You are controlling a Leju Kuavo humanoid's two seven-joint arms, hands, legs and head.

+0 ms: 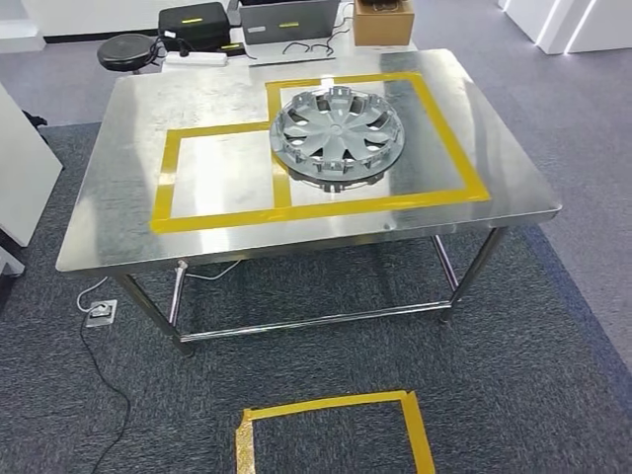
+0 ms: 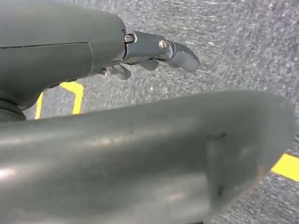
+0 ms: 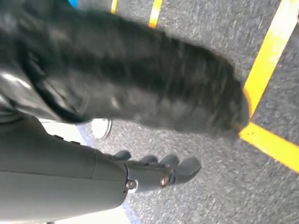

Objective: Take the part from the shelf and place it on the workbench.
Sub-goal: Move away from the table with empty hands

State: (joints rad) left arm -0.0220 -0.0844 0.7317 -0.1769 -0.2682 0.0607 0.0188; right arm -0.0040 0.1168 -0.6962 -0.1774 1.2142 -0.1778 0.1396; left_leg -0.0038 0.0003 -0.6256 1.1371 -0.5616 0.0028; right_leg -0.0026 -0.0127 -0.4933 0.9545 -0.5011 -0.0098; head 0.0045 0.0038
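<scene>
The part, a silver-grey wheel cover (image 1: 337, 137), lies flat on the steel workbench (image 1: 134, 188), inside the right-hand yellow taped rectangle and overlapping the tape line between the two rectangles. My left hand (image 2: 155, 53) hangs over grey carpet with its fingers stretched out and nothing in them. My right hand (image 3: 159, 170) also hangs over the carpet, fingers extended and empty.
A yellow taped square (image 1: 332, 430) marks the carpet in front of the workbench. A cable and floor socket (image 1: 100, 312) lie under the bench's left end. A black stool (image 1: 126, 49), a black case (image 1: 196, 25) and a cardboard box (image 1: 383, 20) stand behind the bench.
</scene>
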